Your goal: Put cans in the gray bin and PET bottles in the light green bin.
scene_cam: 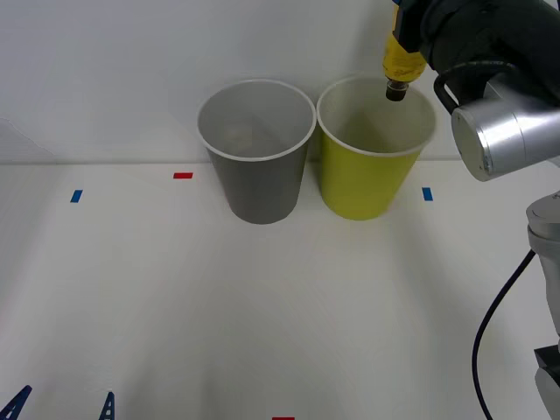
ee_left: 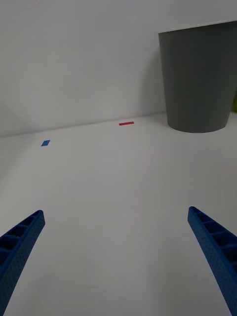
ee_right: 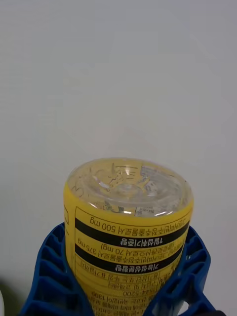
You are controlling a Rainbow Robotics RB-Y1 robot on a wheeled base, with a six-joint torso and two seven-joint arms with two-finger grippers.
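The table (scene_cam: 262,306) was a plain white surface, and its nearest stretch held little: a red tape mark (scene_cam: 283,418) at the near edge and the two blue fingertips of the left gripper (scene_cam: 61,406) poking in at the near left corner. In the left wrist view those fingers (ee_left: 19,247) stood wide apart with nothing between them, low over bare white tabletop. Farther out, a blue tape mark (scene_cam: 76,196) and a second red mark (scene_cam: 182,175) lay on the left, with another blue mark (scene_cam: 426,193) on the right, all well apart from one another. Between them the gray bin (scene_cam: 255,166) and the light green bin (scene_cam: 374,162) stood upright side by side, nearly touching at their white rims, the gray one to the left; whether the rims actually met was hard to tell. Wide open tabletop lay in front of both bins and off to the left. Above the far right rim of the green bin hung the right gripper (ee_right: 123,291), its blue ribbed fingers (ee_right: 49,276) clamped on either side of the yellow bottle (scene_cam: 402,63). The bottle was held upside down, its black cap (scene_cam: 396,90) pointing down over the bin's mouth, its clear base (ee_right: 128,185) toward the wrist camera. Behind everything rose a plain white wall (scene_cam: 175,52), meeting the table just past the bins.
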